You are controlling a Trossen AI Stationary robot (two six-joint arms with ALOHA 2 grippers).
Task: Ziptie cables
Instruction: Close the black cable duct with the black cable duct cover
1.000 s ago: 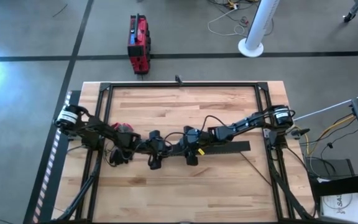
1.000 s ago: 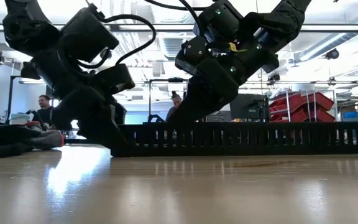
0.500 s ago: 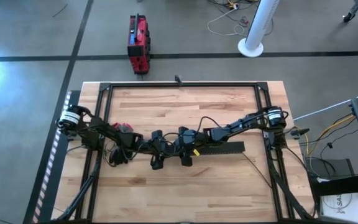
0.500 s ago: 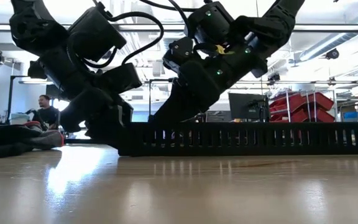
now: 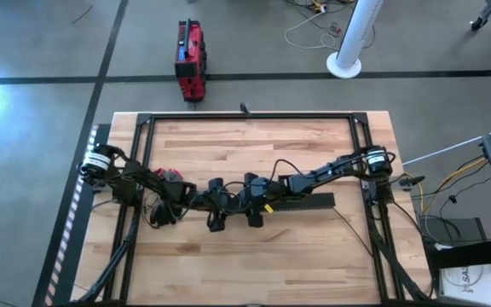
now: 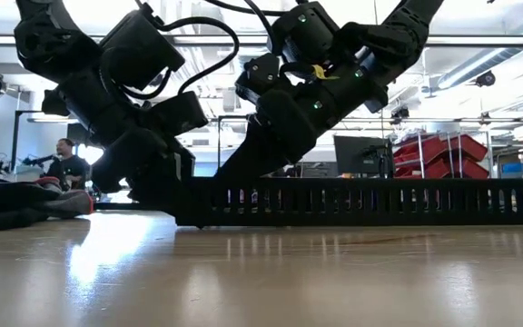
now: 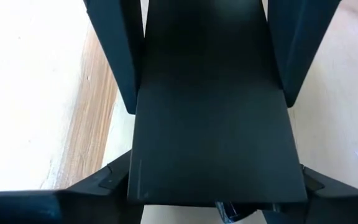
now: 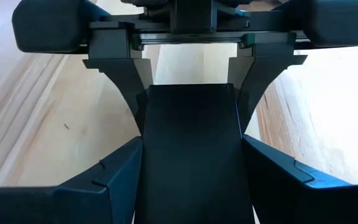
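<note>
Black perforated bar [image 5: 301,203] lies clamped between both arms' fingers, left [image 7: 120,56] and right [image 8: 120,180]

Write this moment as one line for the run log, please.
left pincer: shut on black bar | right pincer: shut on black bar | black bar: resting on table

Long black perforated bar [image 5: 301,204] lying on wooden surface [image 5: 245,145]; red case [image 5: 190,60] and white pole base [image 5: 345,64] on floor beyond; seated person [image 6: 65,163] behind.
</note>
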